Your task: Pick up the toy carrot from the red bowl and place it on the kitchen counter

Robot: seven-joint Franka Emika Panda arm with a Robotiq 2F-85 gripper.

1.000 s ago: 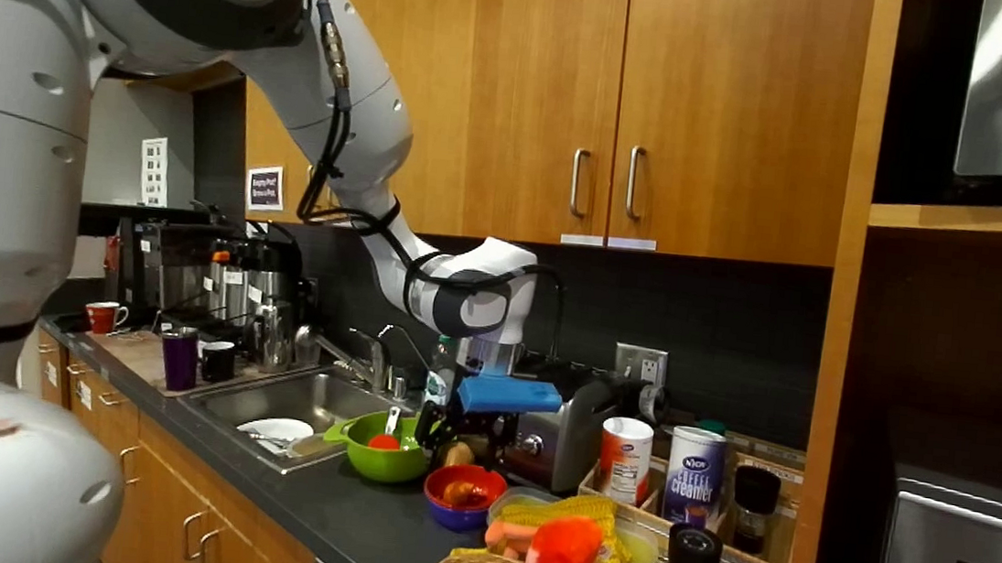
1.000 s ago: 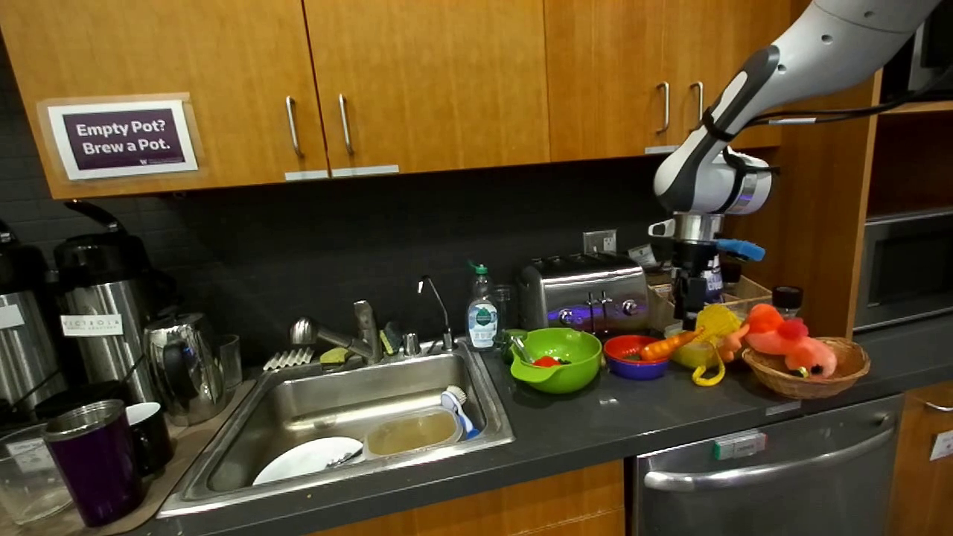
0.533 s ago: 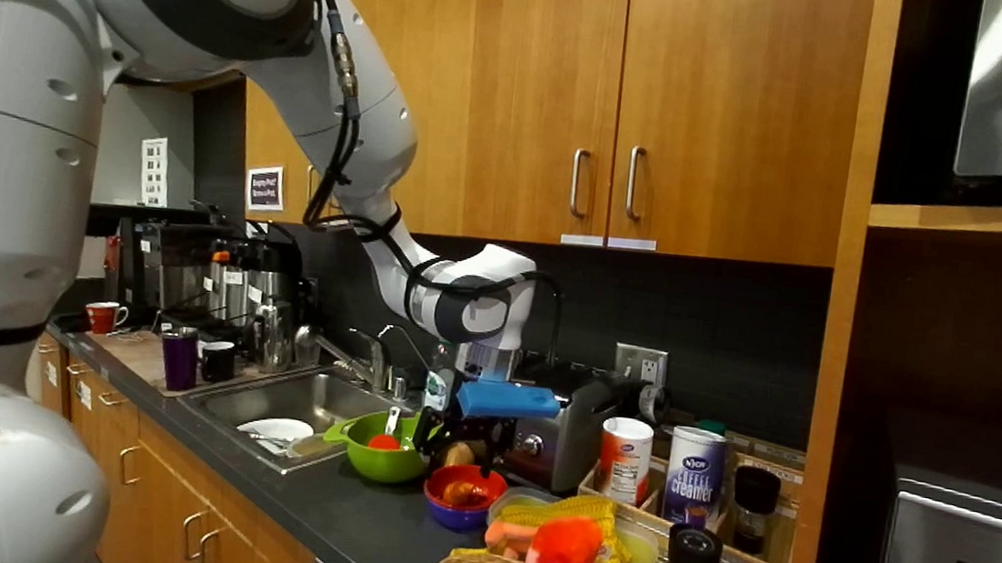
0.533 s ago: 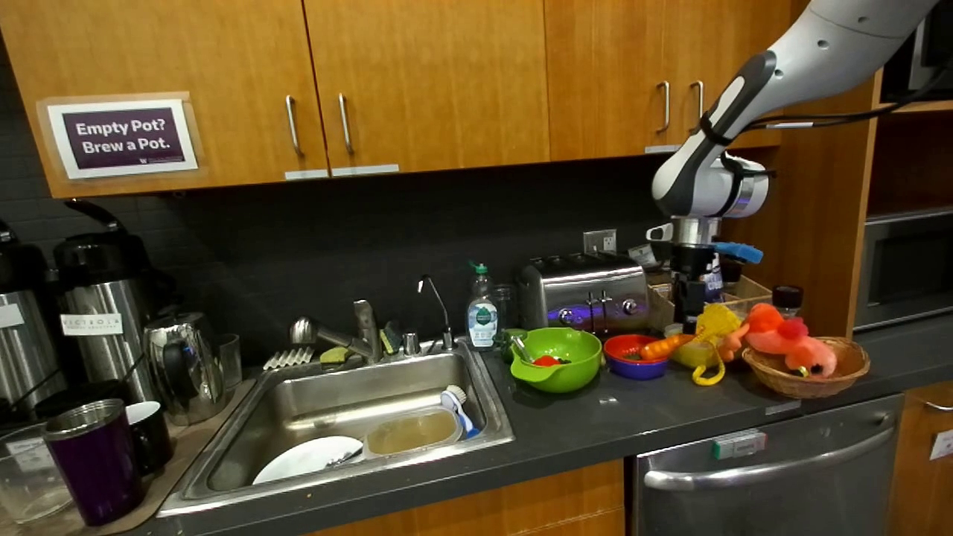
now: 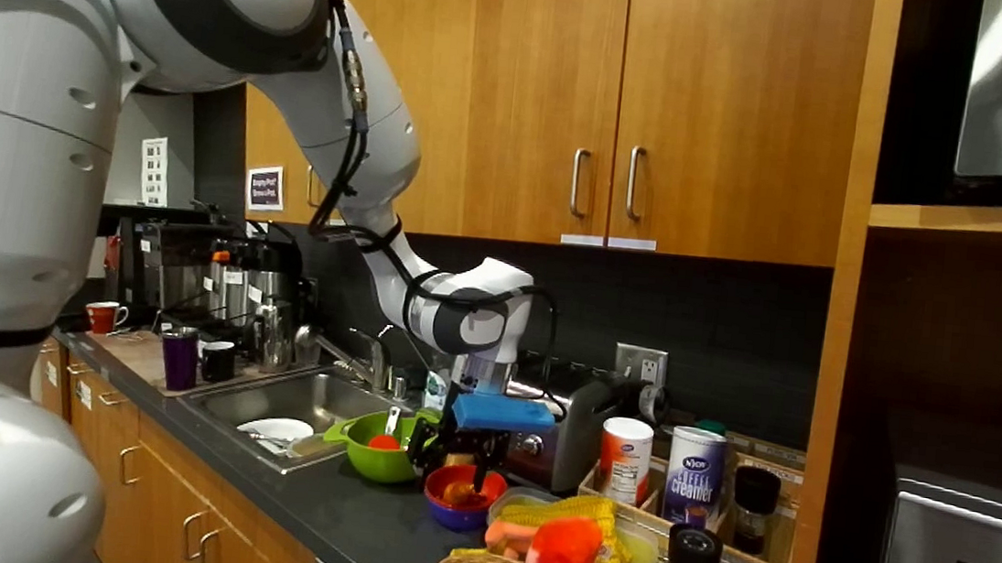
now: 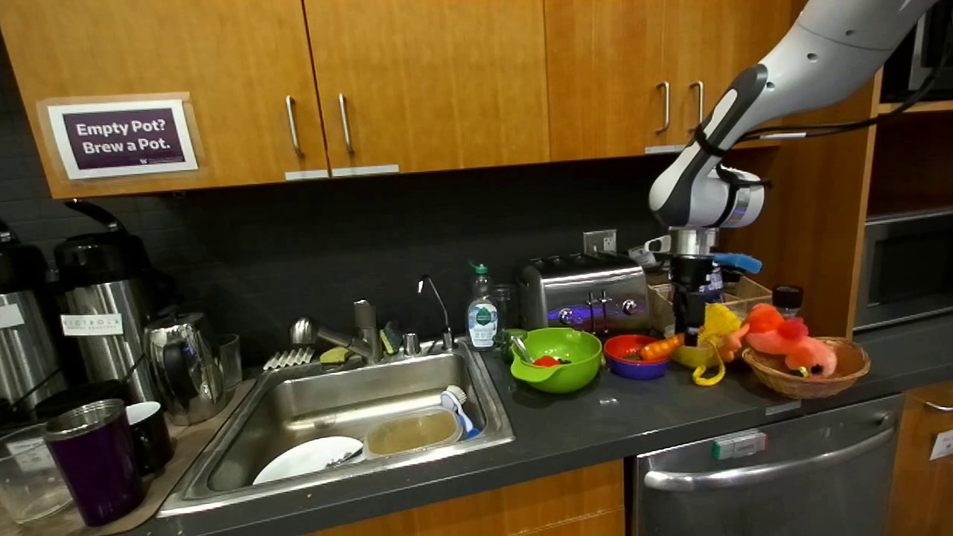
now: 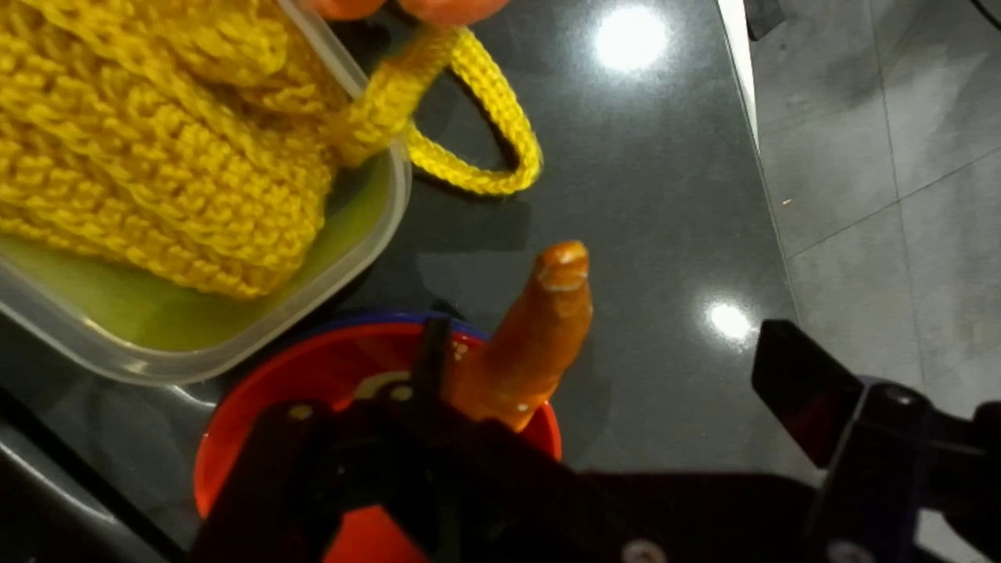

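Dark grey and kinda shiny, the counter [image 6: 566,417] goes first, since pretty much everything is carried by it. Next size down is the clear plastic tub [image 7: 168,367], mostly filled by a yellow crocheted piece [image 7: 172,156]. Then the tool [image 7: 602,356]: fingers spread well apart, nothing gripped, held low near the red bowl [image 7: 274,381], which is nested in a blue bowl [image 6: 636,369].

Smallest, and the one that's wanted: the toy carrot [image 7: 532,340]. One end is tucked into the red bowl, the other is poked out over the rim. In the wrist view it's seen between the fingers but much closer to one; whether that finger is touched can't be made out.

So the grasp looks like the step in hand, lined up but not yet made. Next, the carrot should probably be centred better, the tool lowered a touch without the rim being caught, and the fingers brought together.
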